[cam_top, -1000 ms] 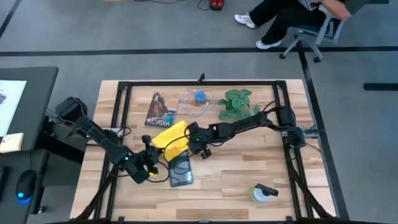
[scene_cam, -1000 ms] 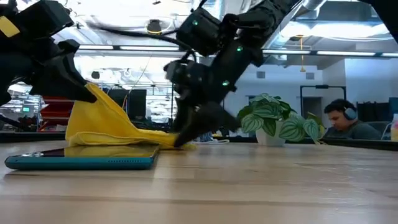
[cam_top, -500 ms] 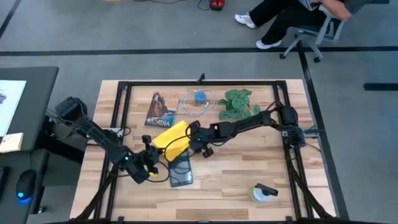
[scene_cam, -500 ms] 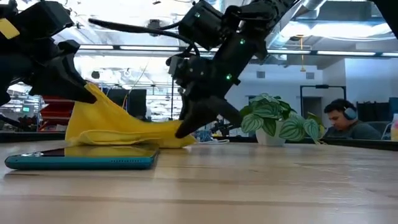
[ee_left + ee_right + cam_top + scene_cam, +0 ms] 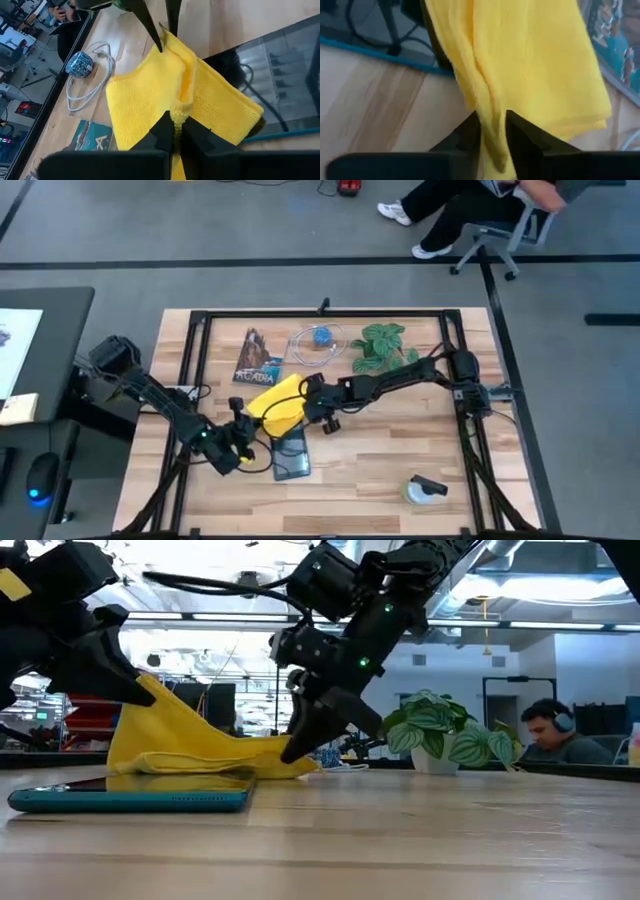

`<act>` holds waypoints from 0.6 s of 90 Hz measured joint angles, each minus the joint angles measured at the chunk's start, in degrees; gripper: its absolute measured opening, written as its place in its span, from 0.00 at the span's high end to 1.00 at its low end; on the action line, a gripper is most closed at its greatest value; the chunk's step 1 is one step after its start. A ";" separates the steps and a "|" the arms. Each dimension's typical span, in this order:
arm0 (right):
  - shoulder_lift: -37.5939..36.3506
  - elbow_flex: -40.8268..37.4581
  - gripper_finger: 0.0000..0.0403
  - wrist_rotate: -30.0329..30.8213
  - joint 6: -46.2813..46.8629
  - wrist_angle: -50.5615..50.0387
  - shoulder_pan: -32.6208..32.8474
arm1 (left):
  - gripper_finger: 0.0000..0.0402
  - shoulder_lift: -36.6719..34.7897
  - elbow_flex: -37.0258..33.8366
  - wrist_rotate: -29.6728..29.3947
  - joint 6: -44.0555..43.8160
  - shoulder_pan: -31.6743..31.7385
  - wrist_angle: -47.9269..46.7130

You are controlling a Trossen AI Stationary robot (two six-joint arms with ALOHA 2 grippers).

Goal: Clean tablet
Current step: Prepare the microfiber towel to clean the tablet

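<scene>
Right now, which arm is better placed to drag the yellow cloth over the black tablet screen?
Probably the left. The left gripper pinches the yellow cloth edge nearest the thin black tablet; the right gripper pinches the far edge.

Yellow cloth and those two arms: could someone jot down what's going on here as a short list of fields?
Cloth: yellow cloth stretched between both grippers, one end draped over the tablet's far end
Tablet: tablet flat on the wooden table, screen up, teal edge
Left gripper: left gripper shut on one cloth corner, raised above the tablet
Right gripper: right gripper shut on the opposite cloth edge, low near the table
Elsewhere on table: ACADIA booklet, white cable, leafy plant
</scene>
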 joint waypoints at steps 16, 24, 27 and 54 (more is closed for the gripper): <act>0.00 0.00 0.61 -0.97 1.99 -0.19 -0.38 | 1.00 0.00 0.00 0.02 -0.04 0.00 0.01; 0.00 0.00 0.60 -1.03 2.12 -0.29 -0.41 | 1.00 0.00 0.00 0.02 -0.04 0.00 0.00; 0.00 0.00 0.61 -1.13 2.13 -0.43 -0.45 | 1.00 0.00 0.00 0.02 -0.07 -0.01 0.00; -0.61 0.04 0.83 -3.15 1.50 -2.78 -0.71 | 1.00 -0.02 0.00 0.04 -0.15 0.00 0.04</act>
